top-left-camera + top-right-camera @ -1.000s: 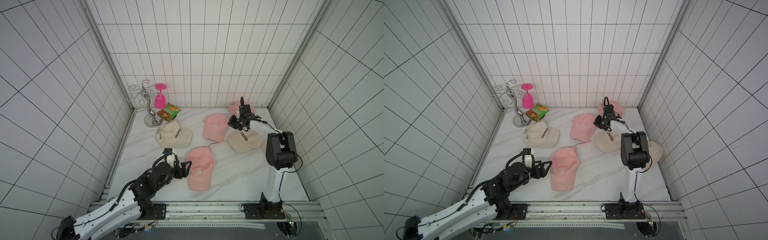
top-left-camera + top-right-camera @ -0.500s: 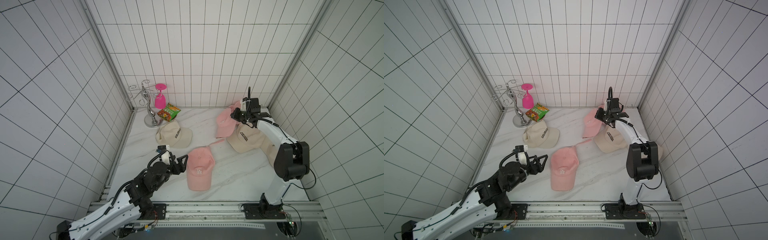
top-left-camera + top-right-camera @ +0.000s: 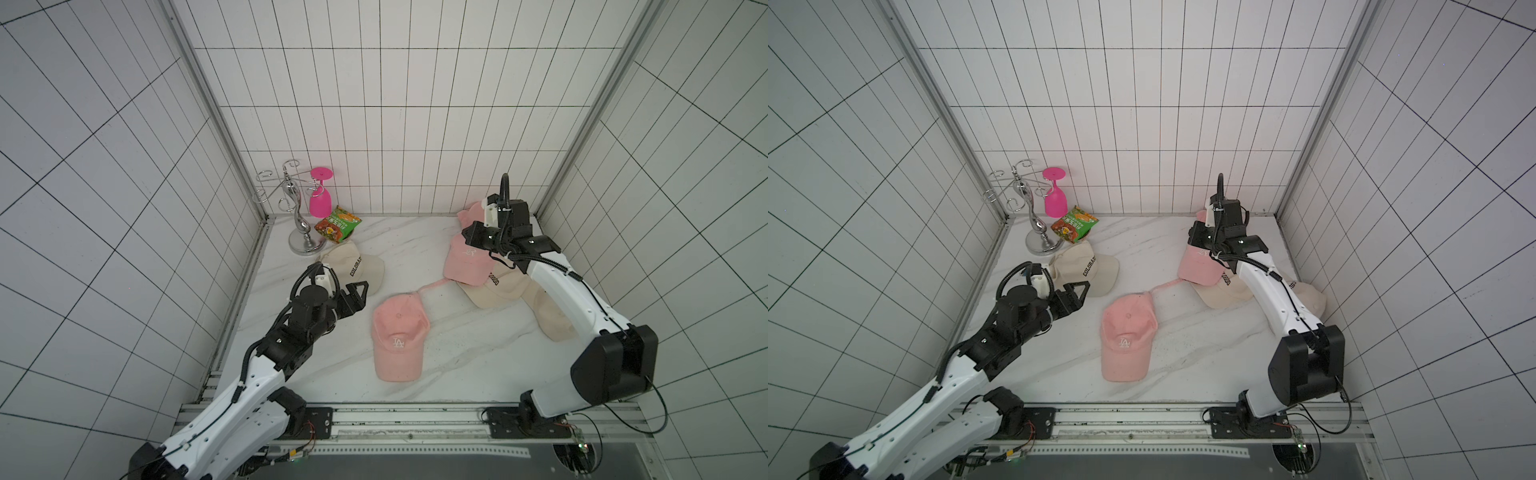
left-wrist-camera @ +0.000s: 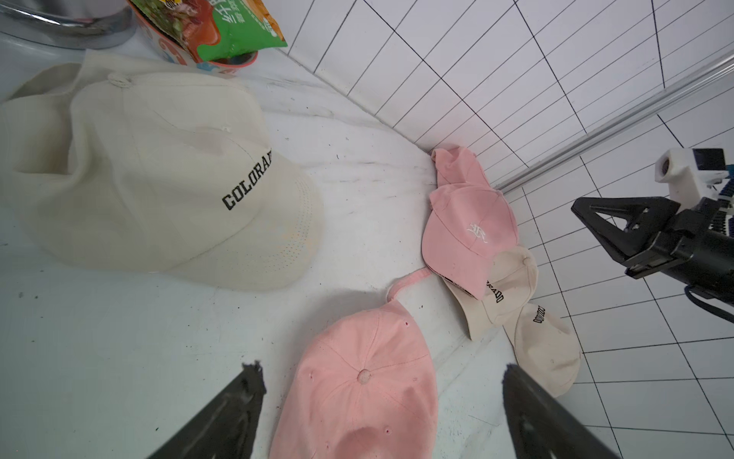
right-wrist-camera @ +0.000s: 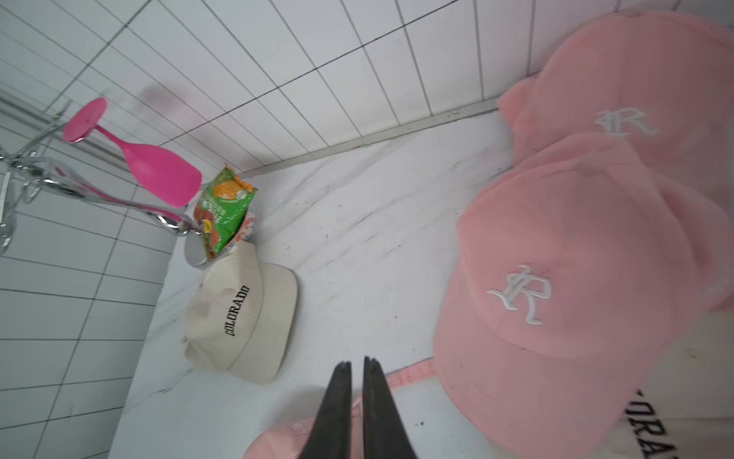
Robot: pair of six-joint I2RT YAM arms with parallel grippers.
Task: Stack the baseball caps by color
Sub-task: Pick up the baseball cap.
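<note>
Three light pink baseball caps and three cream "COLORADO" ones lie on the marble table. One pink cap point(image 3: 467, 262) point(image 5: 556, 278) rests against a second pink cap point(image 3: 471, 212) point(image 5: 635, 99) in the back right corner. Its brim overlaps a cream cap point(image 3: 494, 286), and another cream cap point(image 3: 548, 316) lies behind my right arm. My right gripper point(image 3: 473, 235) point(image 5: 357, 361) hovers beside this pile, jaws slightly apart and holding nothing. The third pink cap point(image 3: 397, 332) point(image 4: 357, 381) lies mid-table, and my left gripper point(image 3: 349, 286) point(image 4: 383, 371) stands open to its left. A lone cream cap point(image 3: 357, 270) point(image 4: 151, 179) sits at the back left.
A chrome glass rack point(image 3: 299, 224) stands in the back left corner with a hot-pink goblet point(image 3: 320, 199) hanging on it. A green snack bag point(image 3: 337, 224) in a small bowl sits beside it. Tiled walls close in on three sides.
My right gripper carried a pink cap from mid-table to the back right corner, laid it on the pink cap there, and parted its jaws. My left arm moved forward toward the cream cap at the back left.
</note>
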